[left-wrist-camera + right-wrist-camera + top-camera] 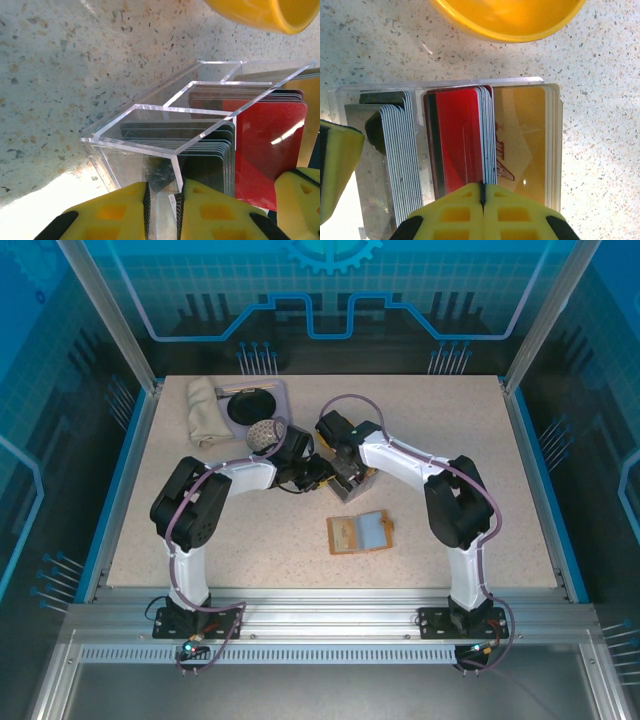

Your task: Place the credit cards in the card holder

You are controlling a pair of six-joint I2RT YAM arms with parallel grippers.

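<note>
Credit cards [520, 140] stand on edge in a clear three-slot acrylic tray [435, 82] mid-table, right at both sets of jaws.

Right gripper [482, 192]: jaws together with no gap showing, seam sitting on the edge of the middle-slot stack. I read that as a pinch on one red card [457, 150]. It's too thin to confirm.

Left gripper [162, 197]: jaws closing on the tray's clear wall, apparently to brace it for the pull.

Outward from there, grey cards [400, 165] fill one outer slot and gold cards the other. A yellow-orange bowl [510, 15] sits just beyond the tray.

The card holder [360, 532] lies open on the table [450, 420], nearer the arm bases and apart from the tray, with neither arm touching it.

Progress: early, by my read. All three slots look well stocked. The holder shows a pale blue patch on one half; you can't tell from the top view whether that's a loaded card. What's left is to draw the card out, carry it over, slide it into a pocket, and repeat.

Pose: left arm [230, 480] and right arm [420, 465] both fold inward, elbows out, with their forearms converging on the tray.
</note>
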